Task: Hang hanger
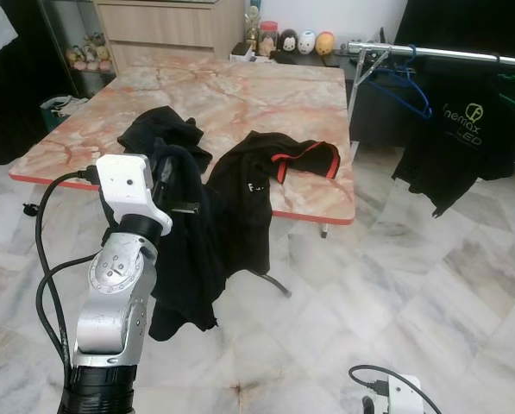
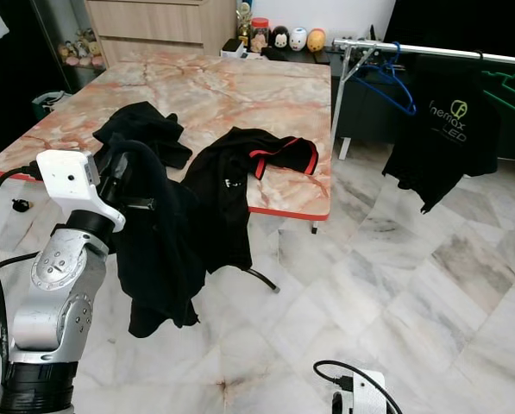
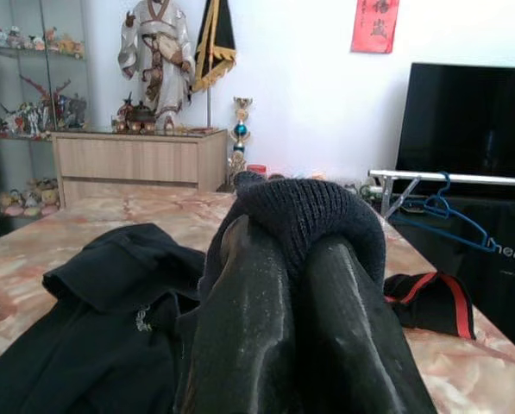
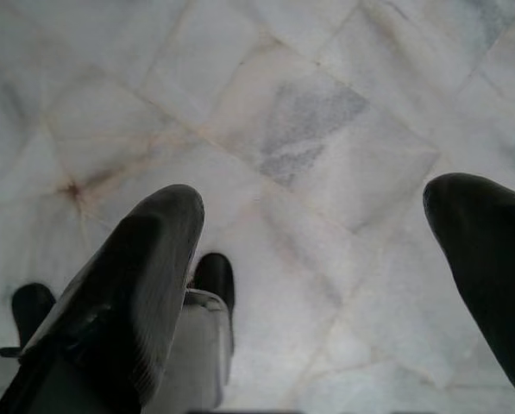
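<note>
Left gripper (image 3: 300, 285) raised in front of marble table (image 1: 240, 95), fingers pinched on knitted edge of black garment (image 1: 184, 259); garment drapes down below it toward floor. Second black garment with red trim (image 1: 274, 168) lies just beyond gripper, spilling over table edge. Blue hanger (image 1: 404, 82) hangs on metal rail (image 1: 447, 53), far ahead and right of gripper. Right gripper (image 4: 326, 267) low, fingers wide apart, over marble floor (image 4: 309, 129).

Table (image 1: 240, 86) is pinkish marble with orange veins and a red edge. Clothes are all black, one jacket (image 1: 266, 172) with red trim. Blue hanger (image 1: 404, 86) on a silver rail (image 1: 447, 53); floor (image 1: 430, 293) is white-grey marble.
</note>
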You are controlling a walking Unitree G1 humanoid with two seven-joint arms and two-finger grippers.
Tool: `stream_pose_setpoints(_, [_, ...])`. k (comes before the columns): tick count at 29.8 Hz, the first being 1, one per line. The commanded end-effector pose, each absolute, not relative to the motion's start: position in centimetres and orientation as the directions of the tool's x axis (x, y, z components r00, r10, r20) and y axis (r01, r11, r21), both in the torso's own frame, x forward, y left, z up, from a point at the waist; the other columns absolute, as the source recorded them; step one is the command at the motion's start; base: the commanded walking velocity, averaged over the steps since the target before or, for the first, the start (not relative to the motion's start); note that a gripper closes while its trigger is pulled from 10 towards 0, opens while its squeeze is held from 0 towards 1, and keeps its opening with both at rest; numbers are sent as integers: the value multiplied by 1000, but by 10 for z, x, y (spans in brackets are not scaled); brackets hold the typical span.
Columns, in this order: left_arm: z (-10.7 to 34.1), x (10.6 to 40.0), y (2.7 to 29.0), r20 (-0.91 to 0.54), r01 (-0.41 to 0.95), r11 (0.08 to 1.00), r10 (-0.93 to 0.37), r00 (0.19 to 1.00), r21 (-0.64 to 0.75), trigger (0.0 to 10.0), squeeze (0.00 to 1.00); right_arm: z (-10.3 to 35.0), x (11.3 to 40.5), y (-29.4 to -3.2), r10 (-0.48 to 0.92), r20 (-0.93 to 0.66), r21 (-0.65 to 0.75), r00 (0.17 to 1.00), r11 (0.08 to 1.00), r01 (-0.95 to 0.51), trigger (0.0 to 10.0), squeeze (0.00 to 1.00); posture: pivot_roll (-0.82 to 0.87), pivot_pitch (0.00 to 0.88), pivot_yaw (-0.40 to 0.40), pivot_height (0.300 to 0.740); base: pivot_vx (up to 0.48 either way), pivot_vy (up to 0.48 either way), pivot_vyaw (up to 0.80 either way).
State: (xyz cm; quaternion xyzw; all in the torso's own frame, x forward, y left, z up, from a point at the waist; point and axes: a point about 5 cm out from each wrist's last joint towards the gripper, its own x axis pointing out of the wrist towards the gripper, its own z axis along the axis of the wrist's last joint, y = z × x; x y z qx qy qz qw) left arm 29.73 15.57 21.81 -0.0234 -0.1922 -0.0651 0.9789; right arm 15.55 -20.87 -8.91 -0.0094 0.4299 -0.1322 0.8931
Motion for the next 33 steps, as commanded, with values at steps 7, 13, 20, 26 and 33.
stream_pose_setpoints(7, [207, 278, 175, 334, 146, 987, -160, 929, 67, 10000, 0, -91, 152, -209, -230, -776, -129, 587, 969, 210, 10000, 0, 51, 0, -5, 740, 0, 0, 0])
stream_pose_setpoints(13, [208, 270, 196, 312, 138, 983, -171, 935, 124, 10000, 0, -93, 145, -214, -240, -786, -132, 570, 966, 224, 10000, 0, 62, 0, -12, 740, 0, 0, 0])
stream_pose_setpoints(20, [219, 273, 194, 351, 124, 986, -155, 924, 110, 10000, 0, -93, 144, -215, -234, -791, -131, 565, 967, 217, 10000, 0, 61, 0, -17, 740, 0, 0, 0])
stream_pose_setpoints(26, [227, 277, 193, 380, 123, 987, -153, 912, 103, 10000, 0, -93, 143, -219, -243, -796, -121, 555, 961, 248, 10000, 0, 62, 0, -13, 740, 250, 0, 0])
stream_pose_setpoints(33, [235, 282, 194, 401, 115, 988, -147, 904, 103, 10000, 0, -93, 146, -215, -240, -790, -118, 563, 962, 245, 10000, 0, 63, 0, -11, 740, 329, 0, -634])
